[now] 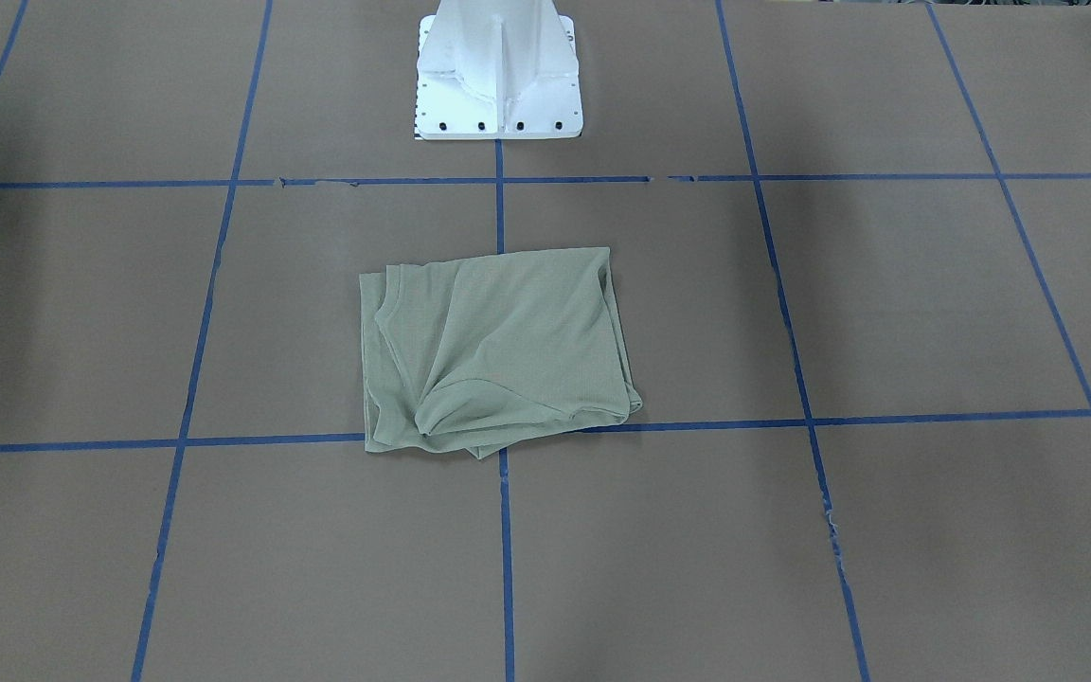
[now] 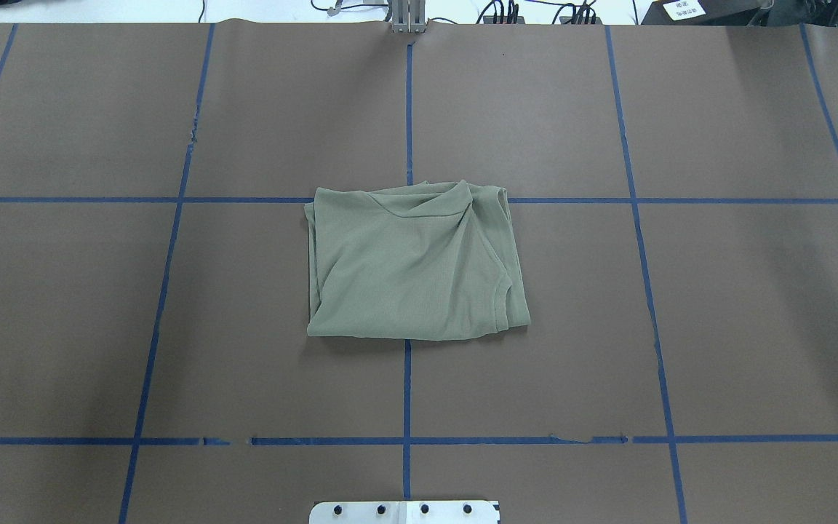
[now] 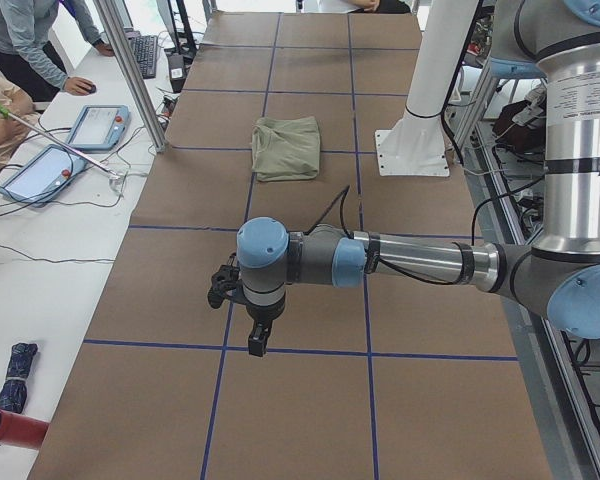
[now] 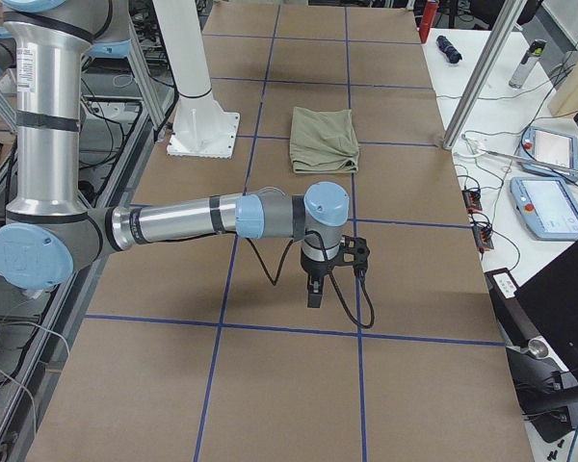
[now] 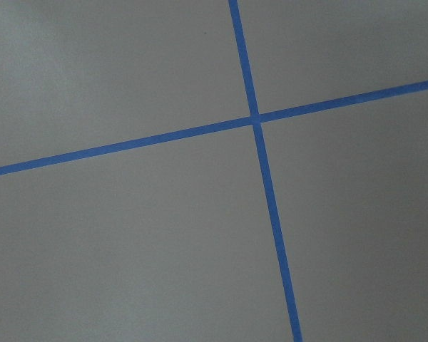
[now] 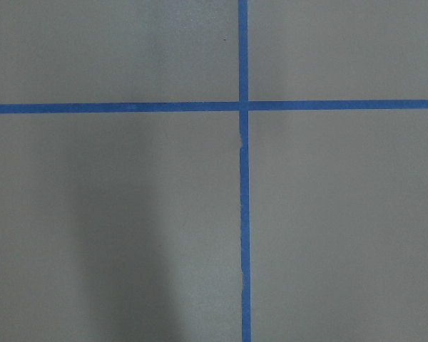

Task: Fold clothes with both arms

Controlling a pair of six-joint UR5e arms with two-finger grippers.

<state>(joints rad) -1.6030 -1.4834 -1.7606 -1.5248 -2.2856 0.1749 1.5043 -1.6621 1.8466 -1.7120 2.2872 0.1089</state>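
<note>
The shirt (image 2: 415, 262) lies folded, so the left gripper (image 3: 257, 343) and right gripper (image 4: 314, 295) hang well away from it, apparently finished; one cannot tell whether their jaws are apart or together.

I see a brown-papered bench (image 2: 753, 327) crossed by a grid of blue tape (image 2: 406, 393), with a white pedestal base (image 1: 498, 85) at its far edge. On a white side bench (image 3: 60, 300) lie a blue-framed tablet (image 3: 97, 127), a second tablet (image 3: 38, 173), a keyboard (image 3: 144, 55) and a folded dark umbrella (image 3: 18, 362); a person (image 3: 25, 35) leans over it
</note>
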